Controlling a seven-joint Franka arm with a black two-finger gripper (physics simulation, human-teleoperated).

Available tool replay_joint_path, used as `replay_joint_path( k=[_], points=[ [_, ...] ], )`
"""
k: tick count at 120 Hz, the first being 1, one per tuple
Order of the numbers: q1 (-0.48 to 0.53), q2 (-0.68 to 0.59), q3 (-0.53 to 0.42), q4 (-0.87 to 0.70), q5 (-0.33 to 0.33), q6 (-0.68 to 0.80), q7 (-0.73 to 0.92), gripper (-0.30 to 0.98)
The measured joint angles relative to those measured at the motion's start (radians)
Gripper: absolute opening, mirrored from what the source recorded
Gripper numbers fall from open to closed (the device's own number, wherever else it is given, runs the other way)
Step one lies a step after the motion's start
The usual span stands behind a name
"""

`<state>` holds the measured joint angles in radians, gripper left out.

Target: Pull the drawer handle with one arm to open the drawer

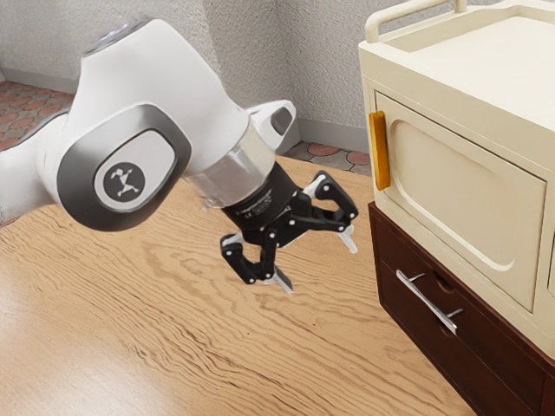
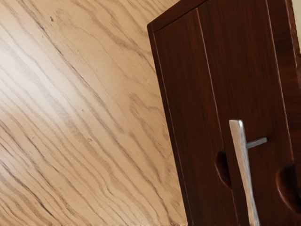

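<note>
My gripper (image 1: 314,270) hangs over the table in the exterior view, its two fingers wide apart and nothing between them. To its right in that view stands a dark brown drawer unit (image 1: 401,279) with a silver bar handle (image 1: 427,302) on two short posts. A gap separates the gripper from the handle. In the wrist view the same handle (image 2: 244,170) stands out from the brown drawer front (image 2: 235,61), near a dark scooped recess. The drawer front looks flush with the unit.
A cream cabinet (image 1: 464,186) with a yellow handle (image 1: 380,151) rests on the drawer unit, and a rail (image 1: 412,10) runs along its top. The wooden table (image 1: 199,347) extends below the arm and up to the unit.
</note>
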<state>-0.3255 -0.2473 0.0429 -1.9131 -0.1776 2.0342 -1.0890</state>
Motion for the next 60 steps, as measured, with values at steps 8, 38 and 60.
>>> replay_joint_path(
  k=[8, 38, 60],
  points=[
    [-0.008, 0.021, -0.008, -0.005, -0.001, 0.028, -0.013, 0.65],
    [-0.027, 0.084, -0.020, -0.002, 0.000, 0.100, -0.080, 0.64],
    [-0.027, 0.136, -0.041, 0.007, 0.001, 0.128, -0.124, 0.65]
  ],
)
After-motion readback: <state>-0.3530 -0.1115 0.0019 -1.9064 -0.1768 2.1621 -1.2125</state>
